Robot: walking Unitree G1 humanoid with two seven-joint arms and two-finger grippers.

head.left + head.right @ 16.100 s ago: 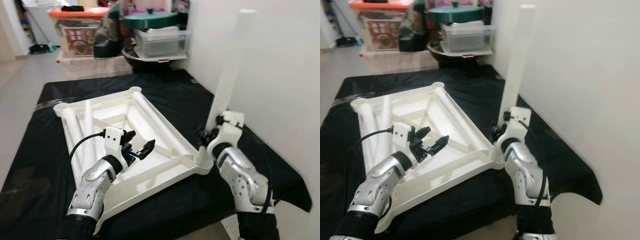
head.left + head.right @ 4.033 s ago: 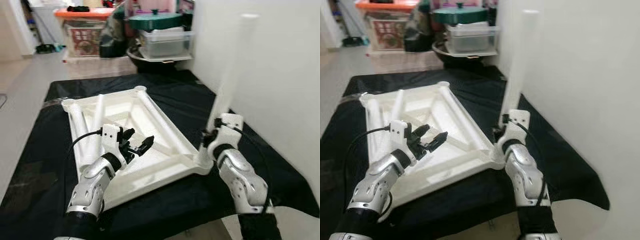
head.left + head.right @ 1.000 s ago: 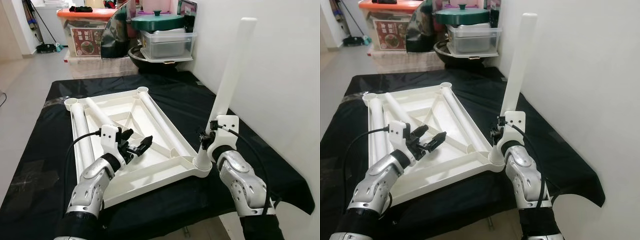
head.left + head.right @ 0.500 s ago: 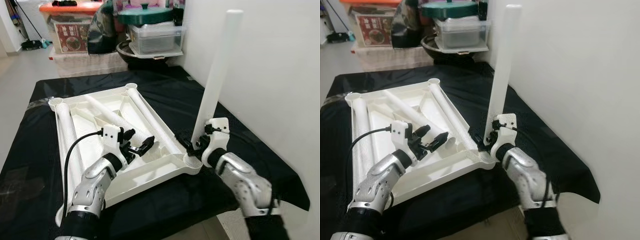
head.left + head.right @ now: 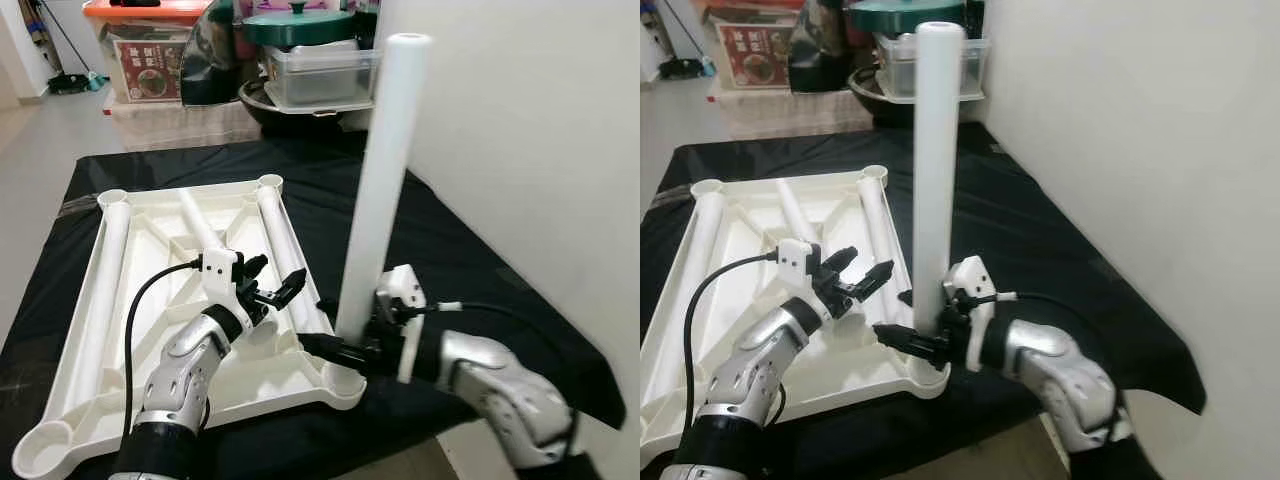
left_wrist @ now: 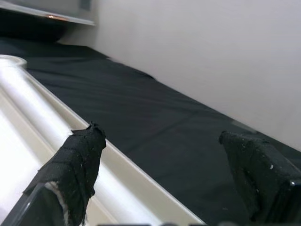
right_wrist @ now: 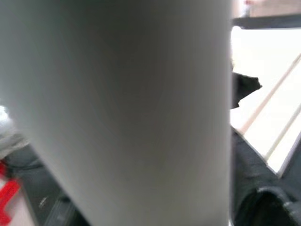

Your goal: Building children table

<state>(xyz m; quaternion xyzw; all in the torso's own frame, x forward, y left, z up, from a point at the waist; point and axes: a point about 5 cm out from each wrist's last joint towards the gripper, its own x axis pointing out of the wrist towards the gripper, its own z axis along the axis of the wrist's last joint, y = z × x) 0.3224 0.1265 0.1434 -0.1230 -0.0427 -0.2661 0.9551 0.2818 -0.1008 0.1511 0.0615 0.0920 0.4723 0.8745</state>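
You are at the leg-fitting step. The white plastic table top (image 5: 150, 300) lies upside down on the black cloth-covered surface (image 5: 470, 250), taking up the left and centre of the left eye view. One tall white round plastic leg (image 5: 378, 180) stands upright at the corner socket in the lower centre of that frame. The right gripper (image 5: 335, 350) reaches in from the lower right and holds the leg low down, just above the socket, its black fingers (image 5: 902, 338) closed around the tube. From these views you cannot tell whether the leg is fully seated.

The left gripper (image 5: 275, 285) hovers over the middle of the underside with its fingers spread wide and holding nothing. More white tube legs (image 5: 283, 250) lie in the underside, running toward the upper left of the frame.

Next, I judge you should press or twist the upright leg home while keeping it vertical, then let go gently. After that, bring the left gripper down on one of the loose legs and carry it to another corner socket.
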